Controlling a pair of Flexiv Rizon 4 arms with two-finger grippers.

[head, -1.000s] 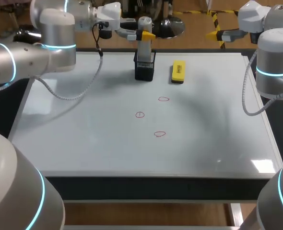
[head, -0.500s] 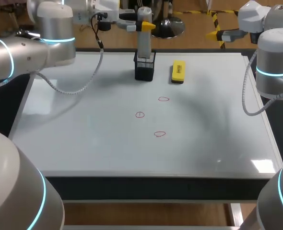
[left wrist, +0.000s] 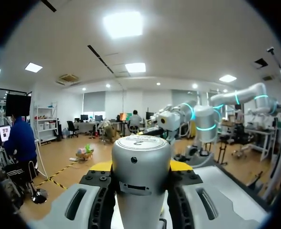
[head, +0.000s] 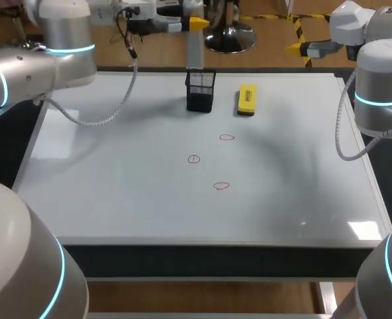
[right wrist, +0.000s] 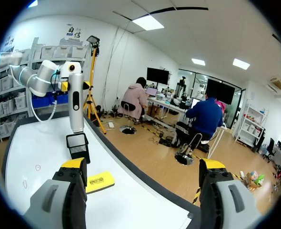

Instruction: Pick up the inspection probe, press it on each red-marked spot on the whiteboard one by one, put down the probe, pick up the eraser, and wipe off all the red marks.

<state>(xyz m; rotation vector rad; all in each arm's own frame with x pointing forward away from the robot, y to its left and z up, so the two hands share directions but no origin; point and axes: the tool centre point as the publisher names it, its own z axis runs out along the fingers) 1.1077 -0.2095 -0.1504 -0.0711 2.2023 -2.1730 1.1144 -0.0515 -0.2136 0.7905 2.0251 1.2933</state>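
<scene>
The left gripper (head: 195,24) is holding the inspection probe (head: 194,50), a grey cylinder standing upright, with the two yellow-tipped fingers pressing on it from either side near its upper part. In the left wrist view the probe's rounded top is filling the space between the fingers, and both of them are lying against its sides. The left arm is coming in from the far left, and its gripper is hanging over the far edge of the whiteboard (head: 116,186), near the middle of that edge.

The probe is hanging straight above the black mesh holder (head: 200,93), which is standing on the far part of the board. The probe's lower end is sitting at about the level of the holder's rim, and I cannot tell whether it is fully clear of the mesh.

The yellow eraser (head: 247,99) is lying flat on the board just to the right of the holder, apart from it.

Three small red marks are showing nearer on the board, around its middle: one (head: 227,137) farthest and to the right, one (head: 194,159) nearer and to the left, and one (head: 221,186) nearest of all.

The right gripper (right wrist: 141,167) is hanging beyond the far right corner of the board, its fingers spread wide with nothing between them
</scene>
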